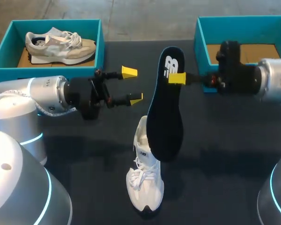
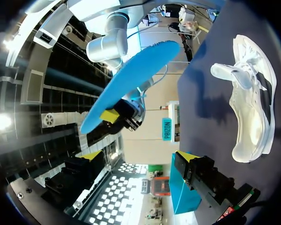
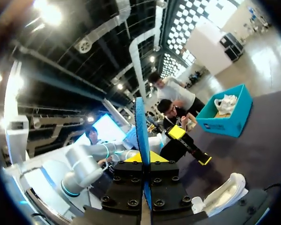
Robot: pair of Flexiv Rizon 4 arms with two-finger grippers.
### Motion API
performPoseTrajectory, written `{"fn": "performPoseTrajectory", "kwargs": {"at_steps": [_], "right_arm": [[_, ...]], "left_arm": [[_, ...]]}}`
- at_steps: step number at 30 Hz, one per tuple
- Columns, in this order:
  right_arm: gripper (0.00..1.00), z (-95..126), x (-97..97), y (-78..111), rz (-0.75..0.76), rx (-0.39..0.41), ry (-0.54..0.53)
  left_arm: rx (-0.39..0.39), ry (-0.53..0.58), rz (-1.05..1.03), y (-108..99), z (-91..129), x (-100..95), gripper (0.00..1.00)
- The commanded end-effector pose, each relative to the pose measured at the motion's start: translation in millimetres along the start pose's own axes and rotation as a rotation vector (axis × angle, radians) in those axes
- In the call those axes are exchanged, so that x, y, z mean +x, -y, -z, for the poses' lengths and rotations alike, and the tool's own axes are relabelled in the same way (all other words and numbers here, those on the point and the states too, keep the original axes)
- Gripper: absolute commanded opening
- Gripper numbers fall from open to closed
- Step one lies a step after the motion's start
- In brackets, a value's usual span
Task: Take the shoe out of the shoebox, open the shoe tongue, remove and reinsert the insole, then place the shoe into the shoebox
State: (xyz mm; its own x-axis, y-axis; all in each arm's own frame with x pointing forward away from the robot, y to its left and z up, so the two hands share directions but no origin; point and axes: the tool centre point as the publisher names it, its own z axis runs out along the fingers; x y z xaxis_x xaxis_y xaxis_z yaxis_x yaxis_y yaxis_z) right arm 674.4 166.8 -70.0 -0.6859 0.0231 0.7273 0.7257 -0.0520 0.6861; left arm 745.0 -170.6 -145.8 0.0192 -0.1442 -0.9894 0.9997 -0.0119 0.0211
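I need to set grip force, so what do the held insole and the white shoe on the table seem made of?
The insole looks like foam: matte black top with a white logo, blue underside, barely drooping though held at one edge. The shoe seems a matte white textile or synthetic upper with woven laces and a dark, rubbery sole edge; exact fabric unclear.

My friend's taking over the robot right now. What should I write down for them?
Left gripper: open, empty, beside the insole.
Right gripper: shut on the insole, held up in the air.
White shoe: on the table, outside the right shoebox, which looks empty.
Done: shoe out, insole out.
Left: put insole back, shoe into shoebox.
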Motion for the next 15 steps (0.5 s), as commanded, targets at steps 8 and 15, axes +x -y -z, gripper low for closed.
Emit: {"fn": "performPoseTrajectory", "kwargs": {"at_steps": [8,15], "right_arm": [[0.0,-22.7,-46.2,-22.3,-0.154,0.123,-0.037],[0.0,-22.7,-46.2,-22.3,-0.154,0.123,-0.037]], "left_arm": [[0.018,-0.044,-0.024,7.4,8.6,-3.0,1.0],[0.018,-0.044,-0.024,7.4,8.6,-3.0,1.0]]}}
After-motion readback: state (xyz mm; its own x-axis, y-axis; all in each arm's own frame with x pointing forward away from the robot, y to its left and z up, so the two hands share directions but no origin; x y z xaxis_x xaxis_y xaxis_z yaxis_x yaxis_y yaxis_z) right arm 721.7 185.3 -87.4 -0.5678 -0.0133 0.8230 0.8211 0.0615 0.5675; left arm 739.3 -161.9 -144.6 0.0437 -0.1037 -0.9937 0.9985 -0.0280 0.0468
